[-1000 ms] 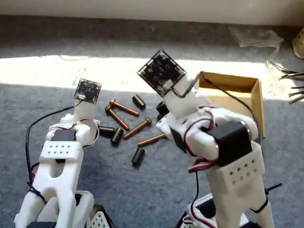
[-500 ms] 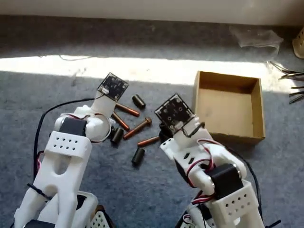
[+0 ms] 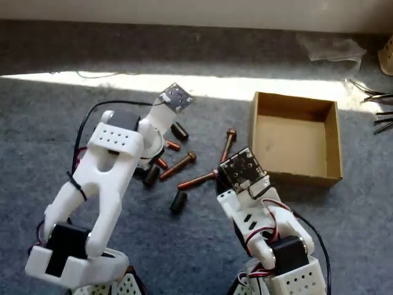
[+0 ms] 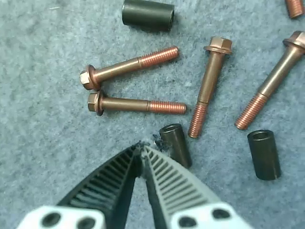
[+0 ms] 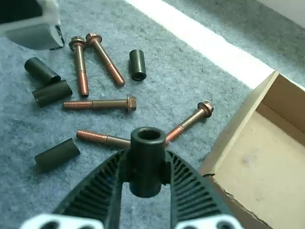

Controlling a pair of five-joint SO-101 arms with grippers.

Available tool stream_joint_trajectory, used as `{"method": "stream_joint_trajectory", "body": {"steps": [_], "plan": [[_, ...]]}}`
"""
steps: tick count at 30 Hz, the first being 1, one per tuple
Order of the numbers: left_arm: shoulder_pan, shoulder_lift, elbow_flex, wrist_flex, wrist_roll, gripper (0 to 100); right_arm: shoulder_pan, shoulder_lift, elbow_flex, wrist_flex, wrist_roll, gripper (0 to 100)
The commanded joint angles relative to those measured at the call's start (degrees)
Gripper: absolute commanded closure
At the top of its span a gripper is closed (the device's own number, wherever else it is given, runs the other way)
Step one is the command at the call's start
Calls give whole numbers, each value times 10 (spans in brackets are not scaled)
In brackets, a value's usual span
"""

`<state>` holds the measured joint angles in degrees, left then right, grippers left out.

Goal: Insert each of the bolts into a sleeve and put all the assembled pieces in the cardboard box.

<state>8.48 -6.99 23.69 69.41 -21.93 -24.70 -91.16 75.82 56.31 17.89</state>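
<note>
Bolts (image 5: pixel 98 103): five, copper-coloured, flanged hex heads, all lying flat with bare shanks. One bolt (image 5: pixel 190 119) lies nearest the box.
Sleeves (image 5: pixel 137 65): five dark hollow cylinders. Four lie on their sides among the bolts; one sleeve (image 5: pixel 146 143) stands upright, clamped in my right pincer (image 5: pixel 146 164).
Cardboard box (image 3: pixel 295 144): open-topped, bare floor showing.

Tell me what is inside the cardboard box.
Inside the cardboard box I see its bare floor; nothing lies on it. Its near wall hides a strip of floor.

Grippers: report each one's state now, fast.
Left gripper: shut, holding nothing.
Right gripper: shut on a dark sleeve.
</note>
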Motion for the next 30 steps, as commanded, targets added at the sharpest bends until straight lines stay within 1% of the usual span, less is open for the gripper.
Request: {"method": "stream_joint_trajectory", "body": {"steps": [1, 4, 5, 7, 9, 12, 15, 17, 21, 26, 30], "plan": [[31, 59, -115, 74, -4, 995, 22, -70, 29, -21, -5, 995], [70, 64, -144, 112, -6, 995, 49, -127, 66, -20, -7, 995], [85, 64, -148, 117, -16, 995, 53, -142, 82, -20, -14, 995], [110, 67, -150, 118, -57, 995, 62, -144, 103, -22, -33, 995], [123, 69, -150, 115, -81, 995, 66, -138, 113, -22, -40, 995], [126, 70, -150, 109, -81, 995, 65, -141, 116, -23, -41, 995], [124, 79, -146, 86, -81, 995, 63, -142, 128, -55, -55, 995], [125, 102, -153, 81, -81, 995, 63, -142, 147, -84, -79, 995], [139, 169, -194, 76, -81, 995, 63, -142, 183, -131, -84, 995], [147, 235, -262, 78, -79, 995, 63, -142, 195, -138, -83, 995], [148, 258, -285, 79, -75, 995, 65, -142, 195, -138, -82, 995]]}}
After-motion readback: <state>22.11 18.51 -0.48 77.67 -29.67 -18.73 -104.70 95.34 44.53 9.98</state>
